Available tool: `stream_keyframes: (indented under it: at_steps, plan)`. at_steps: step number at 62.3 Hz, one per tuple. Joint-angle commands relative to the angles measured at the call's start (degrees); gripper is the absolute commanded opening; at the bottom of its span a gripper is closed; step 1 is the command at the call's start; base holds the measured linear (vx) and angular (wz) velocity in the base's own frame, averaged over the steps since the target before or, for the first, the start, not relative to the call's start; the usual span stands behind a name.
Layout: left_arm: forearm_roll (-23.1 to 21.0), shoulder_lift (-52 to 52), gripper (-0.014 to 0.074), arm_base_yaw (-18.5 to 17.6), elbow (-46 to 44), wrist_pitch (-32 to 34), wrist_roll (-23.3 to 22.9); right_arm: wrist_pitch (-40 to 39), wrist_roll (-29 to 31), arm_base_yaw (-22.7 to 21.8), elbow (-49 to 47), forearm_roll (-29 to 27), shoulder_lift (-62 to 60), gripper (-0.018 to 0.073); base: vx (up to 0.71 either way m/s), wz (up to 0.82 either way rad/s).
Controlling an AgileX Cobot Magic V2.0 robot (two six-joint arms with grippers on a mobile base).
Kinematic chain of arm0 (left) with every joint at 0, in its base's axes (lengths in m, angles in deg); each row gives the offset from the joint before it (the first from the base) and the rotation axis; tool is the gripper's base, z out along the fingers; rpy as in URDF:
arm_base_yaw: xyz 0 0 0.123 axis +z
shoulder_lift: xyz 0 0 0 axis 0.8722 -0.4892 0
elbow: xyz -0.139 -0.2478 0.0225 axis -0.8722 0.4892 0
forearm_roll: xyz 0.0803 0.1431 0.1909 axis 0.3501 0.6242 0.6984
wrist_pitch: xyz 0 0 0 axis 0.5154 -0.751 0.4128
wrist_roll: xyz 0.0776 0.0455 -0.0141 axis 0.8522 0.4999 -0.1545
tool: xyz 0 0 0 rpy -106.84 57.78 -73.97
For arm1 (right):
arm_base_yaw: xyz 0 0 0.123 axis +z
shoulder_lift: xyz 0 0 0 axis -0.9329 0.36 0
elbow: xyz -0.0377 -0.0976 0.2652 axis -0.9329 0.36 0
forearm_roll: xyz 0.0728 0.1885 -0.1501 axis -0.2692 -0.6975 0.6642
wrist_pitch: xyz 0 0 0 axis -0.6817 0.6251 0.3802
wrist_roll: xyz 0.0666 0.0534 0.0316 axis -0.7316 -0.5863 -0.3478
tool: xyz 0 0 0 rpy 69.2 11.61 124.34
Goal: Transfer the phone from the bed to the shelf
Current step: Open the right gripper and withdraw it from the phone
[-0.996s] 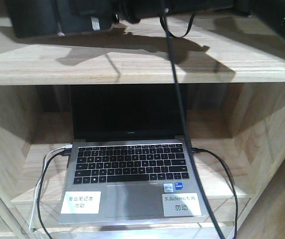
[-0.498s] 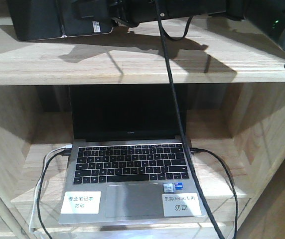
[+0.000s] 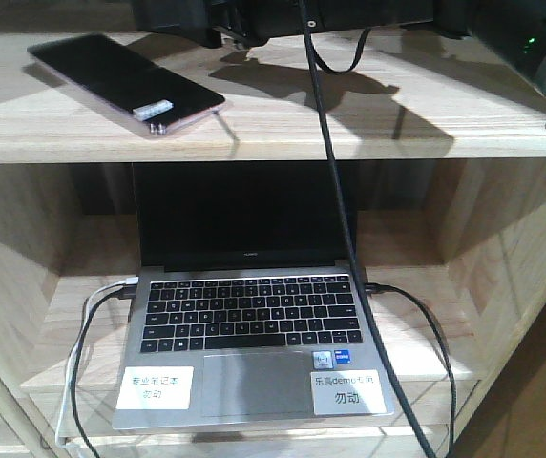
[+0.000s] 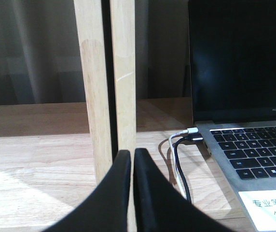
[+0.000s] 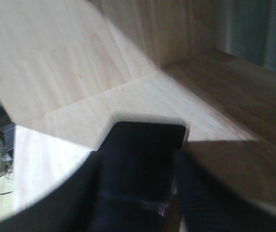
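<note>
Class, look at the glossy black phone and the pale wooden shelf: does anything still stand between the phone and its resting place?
Nothing visible does. The flat glossy black phone already lies on the upper plank of the light wooden shelf, above the bay holding the silver laptop.

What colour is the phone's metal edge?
Pinkish-gold on the phone, lying on the shelf; exterior front-facing view.

Showroom-like room — wood shelf (image 3: 254,124), labelled demo laptop (image 3: 251,324), curtain backdrop (image 4: 36,48).
</note>
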Motion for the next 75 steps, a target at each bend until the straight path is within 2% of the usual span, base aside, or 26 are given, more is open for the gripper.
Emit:
stream_keyframes:
  at_steps: [1, 11, 36, 48, 64, 75]
  plan:
    - [-0.52, 0.34, 0.0001, -0.23, 0.14, 4.26, -0.22, -3.40, -2.35, -0.32, -1.81, -0.35, -2.91, 0.0494, 0.00, 0.00]
    - [-0.52, 0.34, 0.0001, -0.23, 0.14, 4.26, -0.22, -3.73, -3.70, -0.32, -1.81, 1.97, -2.91, 0.0574, 0.00, 0.00]
    - [-0.52, 0.34, 0.0001, -0.23, 0.14, 4.26, -0.22, -3.42, -3.70, -0.32, -1.81, 3.65, -4.47, 0.0575, 0.00, 0.00]
    - [-0.52, 0.34, 0.0001, -0.23, 0.14, 4.26, -0.22, -3.37, -3.70, -0.32, -1.81, 4.36, -7.22, 0.0558, 0.00, 0.00]
    - [-0.52, 0.34, 0.0001, -0.23, 0.14, 4.26, -0.22, -2.84, -3.89, -0.32, -1.81, 8.76, -12.19, 0.0508, 0.00, 0.00]
    - [-0.52, 0.34, 0.0001, -0.23, 0.14, 4.26, -0.22, -2.32, -6.41, -0.32, -1.69, 11.81, -15.68, 0.0457, 0.00, 0.00]
